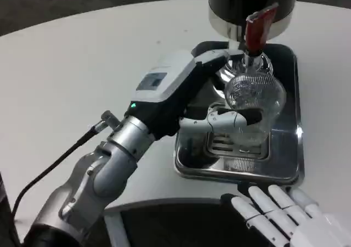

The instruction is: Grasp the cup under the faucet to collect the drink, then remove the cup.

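A clear ribbed glass cup (256,101) is tilted over the steel drip tray (285,170), just below the red tap lever (258,28) of the black drink dispenser (252,3). My left hand (211,101) grips the cup from its left side, white fingers (230,119) wrapped across its front. Whether the cup holds any drink I cannot tell. My right hand (285,217) lies at the bottom right by the table's near edge, fingers spread, holding nothing.
The drip tray has a slotted grate (230,148) under the cup and a raised rim all round. A black cable (49,167) runs from my left wrist to the lower left. White table (82,66) spreads to the left.
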### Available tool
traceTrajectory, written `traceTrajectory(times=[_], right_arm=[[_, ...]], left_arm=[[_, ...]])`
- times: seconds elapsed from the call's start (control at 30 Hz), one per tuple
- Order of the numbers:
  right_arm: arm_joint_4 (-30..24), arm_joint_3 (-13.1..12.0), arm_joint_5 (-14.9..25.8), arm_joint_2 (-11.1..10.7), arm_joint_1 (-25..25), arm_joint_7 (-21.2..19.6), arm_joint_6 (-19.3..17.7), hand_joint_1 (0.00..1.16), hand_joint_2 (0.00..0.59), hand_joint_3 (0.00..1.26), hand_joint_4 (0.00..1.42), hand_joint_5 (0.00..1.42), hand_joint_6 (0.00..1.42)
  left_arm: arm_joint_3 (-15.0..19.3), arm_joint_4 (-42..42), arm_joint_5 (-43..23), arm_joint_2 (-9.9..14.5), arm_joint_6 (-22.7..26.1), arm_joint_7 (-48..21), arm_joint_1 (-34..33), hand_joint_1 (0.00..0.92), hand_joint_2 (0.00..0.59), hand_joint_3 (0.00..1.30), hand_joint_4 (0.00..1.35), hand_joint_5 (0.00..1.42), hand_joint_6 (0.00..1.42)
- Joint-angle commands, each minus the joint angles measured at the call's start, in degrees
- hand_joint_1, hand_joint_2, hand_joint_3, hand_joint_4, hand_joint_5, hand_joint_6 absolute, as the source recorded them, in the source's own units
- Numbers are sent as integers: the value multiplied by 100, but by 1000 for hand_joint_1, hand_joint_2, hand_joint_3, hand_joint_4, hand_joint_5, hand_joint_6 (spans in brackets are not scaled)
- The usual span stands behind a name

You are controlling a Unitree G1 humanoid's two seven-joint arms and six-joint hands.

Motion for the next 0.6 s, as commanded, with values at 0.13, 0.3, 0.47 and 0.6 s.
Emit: traceTrajectory(times=[0.13, 0.3, 0.47, 0.6], right_arm=[[-78, 117, -160, 1353, 449, 2, 53, 521, 448, 73, 0, 0, 1], [-78, 127, -194, 1360, 412, 8, 81, 521, 448, 73, 0, 0, 1], [-78, 167, -248, 1365, 355, 3, 145, 521, 448, 73, 0, 0, 1], [-78, 210, -302, 1366, 323, -17, 196, 521, 448, 73, 0, 0, 1]], left_arm=[[271, -549, -231, 300, 247, -263, 511, 204, 86, 303, 199, 534, 1069], [435, -880, -361, 436, 248, -358, 753, 201, 90, 303, 198, 532, 1064], [777, -1505, -675, 613, 253, -543, 1172, 191, 94, 310, 209, 518, 1056], [1174, -2122, -1101, 775, 223, -680, 1637, 175, 93, 342, 250, 515, 1056]])
